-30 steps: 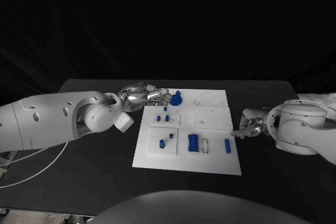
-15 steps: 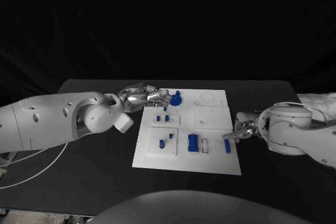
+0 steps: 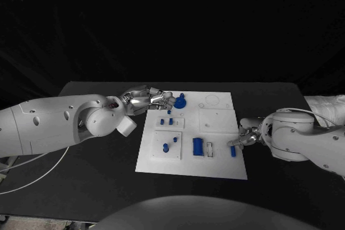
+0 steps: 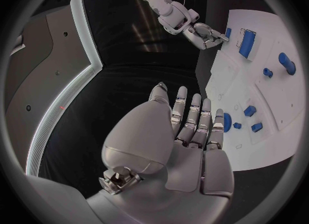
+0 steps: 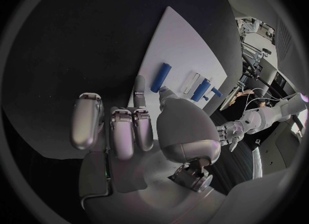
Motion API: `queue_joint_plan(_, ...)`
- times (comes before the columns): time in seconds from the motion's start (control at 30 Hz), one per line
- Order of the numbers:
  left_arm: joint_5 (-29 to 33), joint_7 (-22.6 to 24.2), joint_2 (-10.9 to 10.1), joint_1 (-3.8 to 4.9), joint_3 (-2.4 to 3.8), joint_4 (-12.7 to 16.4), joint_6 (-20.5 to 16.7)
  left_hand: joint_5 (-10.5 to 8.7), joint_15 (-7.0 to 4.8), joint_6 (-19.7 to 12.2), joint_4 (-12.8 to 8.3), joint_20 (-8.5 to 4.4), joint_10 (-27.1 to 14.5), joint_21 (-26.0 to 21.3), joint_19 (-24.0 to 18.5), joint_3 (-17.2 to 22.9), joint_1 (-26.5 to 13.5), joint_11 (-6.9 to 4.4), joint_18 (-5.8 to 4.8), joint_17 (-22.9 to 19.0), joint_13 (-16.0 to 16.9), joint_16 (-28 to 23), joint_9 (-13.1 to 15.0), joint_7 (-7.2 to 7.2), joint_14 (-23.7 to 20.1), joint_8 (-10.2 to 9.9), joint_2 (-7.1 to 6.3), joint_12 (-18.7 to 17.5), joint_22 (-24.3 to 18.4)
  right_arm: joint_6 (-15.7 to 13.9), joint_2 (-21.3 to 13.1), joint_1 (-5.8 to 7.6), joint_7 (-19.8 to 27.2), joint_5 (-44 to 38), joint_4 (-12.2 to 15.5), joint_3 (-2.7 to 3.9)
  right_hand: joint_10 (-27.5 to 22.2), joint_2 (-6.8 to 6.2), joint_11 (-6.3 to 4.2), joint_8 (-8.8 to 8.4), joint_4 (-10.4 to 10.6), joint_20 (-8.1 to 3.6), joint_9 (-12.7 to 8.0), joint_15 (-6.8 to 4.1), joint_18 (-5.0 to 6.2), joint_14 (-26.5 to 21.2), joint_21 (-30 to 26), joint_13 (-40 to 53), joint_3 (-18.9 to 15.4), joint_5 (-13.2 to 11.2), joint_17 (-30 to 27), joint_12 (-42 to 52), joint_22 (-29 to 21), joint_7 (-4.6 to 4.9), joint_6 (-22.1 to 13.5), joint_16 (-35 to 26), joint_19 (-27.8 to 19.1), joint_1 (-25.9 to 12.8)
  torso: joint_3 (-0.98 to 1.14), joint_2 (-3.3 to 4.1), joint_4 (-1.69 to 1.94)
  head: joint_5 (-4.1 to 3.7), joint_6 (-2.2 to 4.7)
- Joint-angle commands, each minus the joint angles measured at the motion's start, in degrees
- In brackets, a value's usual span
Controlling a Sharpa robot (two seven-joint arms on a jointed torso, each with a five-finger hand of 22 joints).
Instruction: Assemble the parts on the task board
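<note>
Right robot hand [image 3: 244, 138] empty, fingers apart beside blue rod [image 3: 233, 149], task board [image 3: 219, 166] holding blue parts

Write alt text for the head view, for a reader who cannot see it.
A white task board lies mid-table on a black table, with small blue parts on it. The right hand reaches over the board's right edge beside a slim blue rod. The left hand hovers at the far-left corner near a round blue knob.
</note>
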Motion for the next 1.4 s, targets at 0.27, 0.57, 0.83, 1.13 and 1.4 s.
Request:
queue_joint_plan(0.27, -0.1, 0.2, 0.0, -0.02, 0.04, 0.1, 1.1, 0.21, -0.02, 0.3, -0.1, 0.12, 0.4, 0.2, 0.0, 0.3, 0.7, -0.12, 0.47, -0.1, -0.1, 0.3, -0.1, -0.08, 0.4, 0.3, 0.05, 0.0, -0.1, -0.3, 1.3, -1.17, -0.4, -0.2, -1.0, -0.03, 6.0, -0.34, 0.19, -1.79, -2.8, 0.33, -0.1, 0.24, 0.05, 5.9, -2.1, 15.1, 1.3, 8.7, 15.1, 0.2, 9.1, 0.28, -1.3, 0.2, -1.2, 2.9, 0.01, 0.03, 0.07, 0.11, 0.0)
queue_joint_plan(0.57, -0.2, 0.1, -0.1, -0.06, 0.04, 0.1, 1.2, 0.23, -0.01, 0.3, 0.0, 0.12, 0.4, 0.2, 0.0, 0.3, 0.8, -0.1, 0.46, -0.1, -0.1, 0.3, -0.1, -0.06, 0.4, 0.3, 0.04, 0.0, -0.1, -0.6, 1.8, -2.28, -0.4, 1.2, -1.9, -0.03, 6.0, -2.12, 0.37, -3.65, -8.2, 0.45, -0.3, 0.37, 0.48, 5.9, -4.5, 15.1, 7.5, 21.6, 15.1, 0.2, 8.6, 0.53, -3.1, 0.2, -2.3, 8.4, 0.0, -0.02, 0.0, 0.4, 0.0)
queue_joint_plan(0.83, -0.2, 0.0, -0.1, -0.23, 0.04, 0.0, 1.2, 0.23, -0.01, 0.3, 0.0, 0.12, 0.4, 0.2, 0.0, 0.3, 0.8, -0.1, 0.46, -0.1, -0.1, 0.3, -0.1, -0.06, 0.4, 0.3, 0.04, 0.0, -0.1, -1.7, 1.6, -2.45, -0.3, 4.4, -2.3, -0.03, 6.0, -3.87, 0.08, -2.18, -12.0, 0.43, 2.8, 0.3, 0.62, 5.9, -5.5, 15.1, 13.8, 26.5, 15.1, 0.2, 8.4, 0.23, -2.5, 0.2, -2.6, 8.4, 0.01, -0.02, -0.01, 0.43, 0.0)
queue_joint_plan(1.13, -0.2, 0.0, 0.0, -0.32, 0.04, -0.1, 1.2, 0.23, -0.01, 0.3, 0.0, 0.12, 0.4, 0.2, 0.0, 0.3, 0.8, -0.1, 0.46, -0.1, -0.1, 0.3, -0.1, -0.06, 0.4, 0.3, 0.04, 0.0, -0.1, -2.9, 1.2, -2.48, -0.1, 8.6, -2.5, -0.02, 6.0, -4.46, -0.01, -1.15, -13.1, 0.29, 5.2, 0.13, 0.69, 5.9, -6.0, 15.1, 16.3, 25.8, 15.1, 0.2, 8.3, 0.09, -2.8, 0.2, -2.6, 6.7, 0.02, 0.02, 0.02, 0.49, 0.0)
queue_joint_plan(1.4, -0.2, -0.1, 0.2, -0.35, 0.04, -0.3, 1.3, 0.23, -0.01, 0.3, 0.0, 0.12, 0.4, 0.2, 0.0, 0.3, 0.8, -0.1, 0.46, -0.1, -0.1, 0.3, -0.1, -0.06, 0.4, 0.3, 0.04, 0.0, -0.1, -3.6, 0.6, -1.23, 0.0, 15.1, -1.9, 0.0, 6.0, -4.54, -0.03, -0.93, -13.4, 0.26, 5.9, 0.1, 0.89, 5.9, -7.0, 15.1, 17.0, 25.9, 15.1, 0.2, 8.1, 0.09, -3.0, 0.2, -3.0, 6.1, 0.01, -0.01, 0.01, 0.4, 0.0)
